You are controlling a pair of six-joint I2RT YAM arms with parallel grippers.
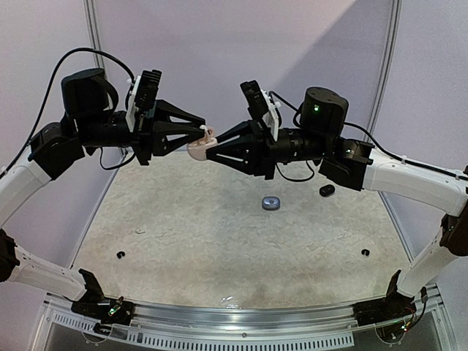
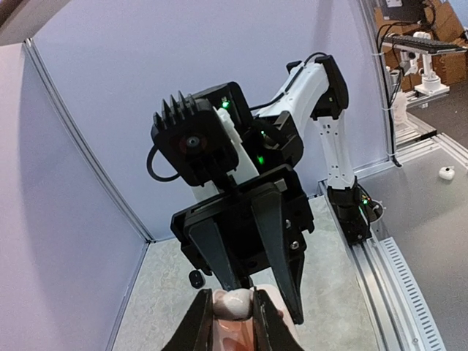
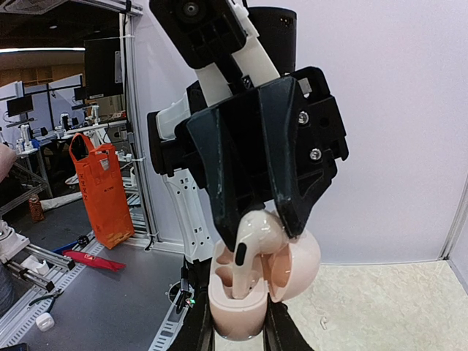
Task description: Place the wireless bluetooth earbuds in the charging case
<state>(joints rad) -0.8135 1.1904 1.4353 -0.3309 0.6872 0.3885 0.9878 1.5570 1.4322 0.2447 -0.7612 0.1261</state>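
My right gripper (image 1: 210, 151) is shut on a pale pink charging case (image 1: 196, 151), held high above the table with its lid open. In the right wrist view the case (image 3: 235, 311) sits upright between my fingers (image 3: 199, 333). My left gripper (image 1: 205, 134) is shut on a pale pink-white earbud (image 1: 208, 133) just over the case. In the right wrist view the earbud (image 3: 257, 238) has its stem tip down in one of the case's slots. The left wrist view shows the bud's head (image 2: 235, 303) between my left fingers (image 2: 199, 325), with the case (image 2: 238, 338) beneath.
On the table below lie a blue-grey case (image 1: 270, 204), a black case (image 1: 326, 191), two tiny black buds (image 1: 121, 255) (image 1: 365, 252) and a small white bud (image 1: 139, 231). Grey walls stand on the left, the back and the right.
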